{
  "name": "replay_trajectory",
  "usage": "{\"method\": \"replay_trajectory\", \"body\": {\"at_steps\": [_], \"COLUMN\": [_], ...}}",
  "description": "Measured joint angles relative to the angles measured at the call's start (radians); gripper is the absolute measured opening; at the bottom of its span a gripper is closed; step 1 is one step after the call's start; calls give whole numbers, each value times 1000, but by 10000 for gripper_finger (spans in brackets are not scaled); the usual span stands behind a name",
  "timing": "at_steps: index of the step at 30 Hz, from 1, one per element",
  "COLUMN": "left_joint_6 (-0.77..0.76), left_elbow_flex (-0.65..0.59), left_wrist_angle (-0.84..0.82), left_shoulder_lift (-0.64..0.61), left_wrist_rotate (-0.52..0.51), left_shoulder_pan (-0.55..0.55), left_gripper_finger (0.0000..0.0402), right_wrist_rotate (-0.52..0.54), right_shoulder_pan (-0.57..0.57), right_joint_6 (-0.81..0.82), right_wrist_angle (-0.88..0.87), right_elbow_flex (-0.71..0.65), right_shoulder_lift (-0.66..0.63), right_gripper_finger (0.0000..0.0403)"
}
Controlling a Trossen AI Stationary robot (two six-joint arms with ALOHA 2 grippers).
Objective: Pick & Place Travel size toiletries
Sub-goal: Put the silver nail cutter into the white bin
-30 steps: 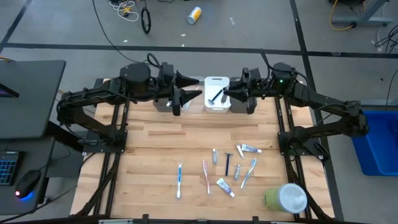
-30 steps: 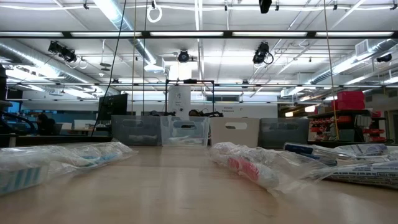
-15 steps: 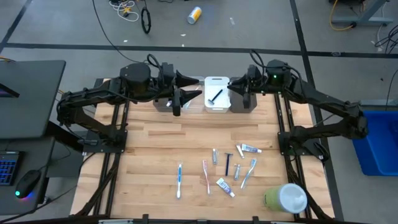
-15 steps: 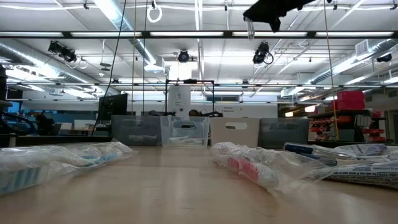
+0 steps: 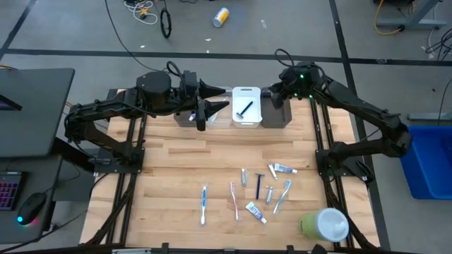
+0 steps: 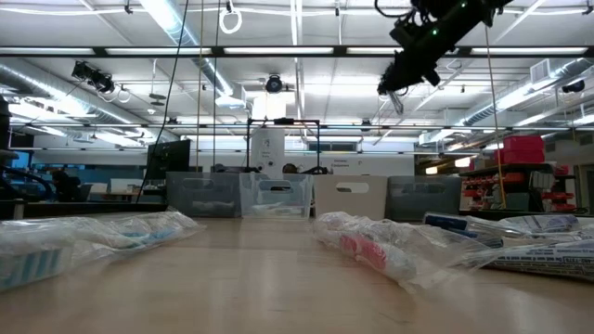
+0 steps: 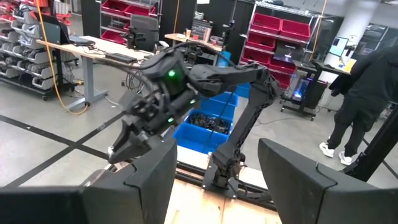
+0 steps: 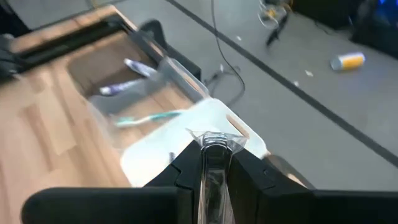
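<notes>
Right hand [image 5: 277, 94]: raised above the far edge of the table [image 5: 176, 162], over the grey bin [image 5: 275, 113] at the right end of the bin row. The right wrist view shows its fingers [image 8: 246, 171] pressed against a small clear-wrapped tube [image 8: 213, 163], which stands up between them. In the low view this hand [image 6: 393, 82] hangs high above the table.

Left hand [image 5: 215, 99]: at the far left part of the table, near the bins, pointing toward the white bin [image 5: 245, 107]. Its fingers stand apart with nothing between them, as the left wrist view confirms [image 7: 214, 171].

Bins: four in a row along the far edge. The white bin holds a black razor [image 5: 245, 109]. The clear bin [image 8: 134, 87], seen in the right wrist view, holds a green-handled toothbrush [image 8: 149, 117].

Toiletries on the table, near-right area:
- blue toothbrush [image 5: 204, 204], lying apart at the left of the group;
- pink toothbrush [image 5: 234, 199];
- white-blue toothpaste tube [image 5: 256, 212];
- small grey tube [image 5: 244, 176];
- black razor on table [image 5: 258, 185];
- second blue toothbrush [image 5: 282, 195];
- second toothpaste tube [image 5: 284, 168].

A green-and-white round container [image 5: 324, 224] lies at the near right corner. A person [image 7: 364, 93] in dark clothes stands in the room beyond.
</notes>
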Motion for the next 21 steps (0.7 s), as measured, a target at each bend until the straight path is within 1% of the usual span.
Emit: {"method": "replay_trajectory", "body": {"at_steps": [7,10,13,21], "left_joint_6": [-2,-1,-2,-2], "left_elbow_flex": [0,0,0,0], "left_wrist_angle": [0,0,0,0], "left_shoulder_lift": [0,0,0,0], "left_wrist_rotate": [0,0,0,0], "left_shoulder_pan": [0,0,0,0], "left_gripper_finger": [232,232,232,232], "right_wrist_rotate": [1,43,78,87], "right_shoulder_pan": [-45,-59,-74,-96], "right_joint_6": [32,45,66,143], "right_wrist_angle": [-25,-54,-86,-116], "right_elbow_flex": [0,0,0,0], "right_shoulder_lift": [66,99,146,280], "right_gripper_finger": [59,59,59,59]}}
